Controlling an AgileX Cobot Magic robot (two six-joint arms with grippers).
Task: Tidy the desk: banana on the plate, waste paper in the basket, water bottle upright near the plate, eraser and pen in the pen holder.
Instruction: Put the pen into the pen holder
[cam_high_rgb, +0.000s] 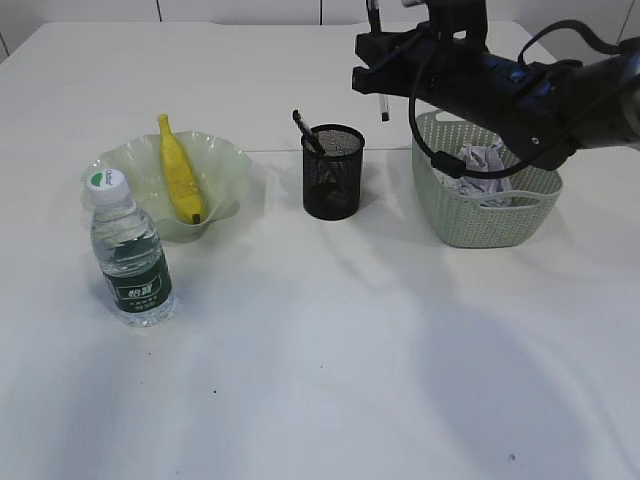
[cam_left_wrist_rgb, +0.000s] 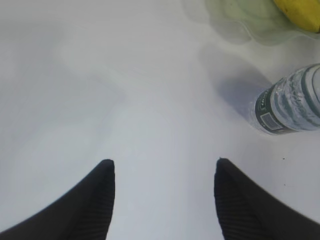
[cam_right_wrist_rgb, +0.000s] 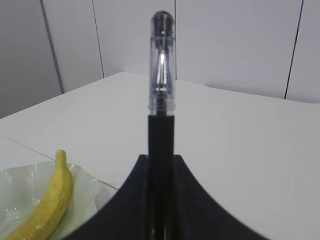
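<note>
The yellow banana (cam_high_rgb: 178, 172) lies on the pale green plate (cam_high_rgb: 230, 160). The water bottle (cam_high_rgb: 128, 252) stands upright in front of the plate. The black mesh pen holder (cam_high_rgb: 333, 172) has one dark pen (cam_high_rgb: 303, 128) sticking out. Crumpled paper (cam_high_rgb: 484, 165) lies in the green basket (cam_high_rgb: 485, 215). My right gripper (cam_high_rgb: 376, 72) is shut on a pen with a clear cap (cam_right_wrist_rgb: 162, 75) and holds it upright, above and to the right of the holder. My left gripper (cam_left_wrist_rgb: 164, 167) is open and empty over bare table, with the bottle (cam_left_wrist_rgb: 292, 102) to its right. No eraser shows.
The banana (cam_right_wrist_rgb: 47, 202) and plate (cam_right_wrist_rgb: 15, 195) show at the lower left of the right wrist view. The plate's rim (cam_left_wrist_rgb: 240, 25) and the banana's end (cam_left_wrist_rgb: 300, 12) show at the top right of the left wrist view. White wall panels stand behind the table.
</note>
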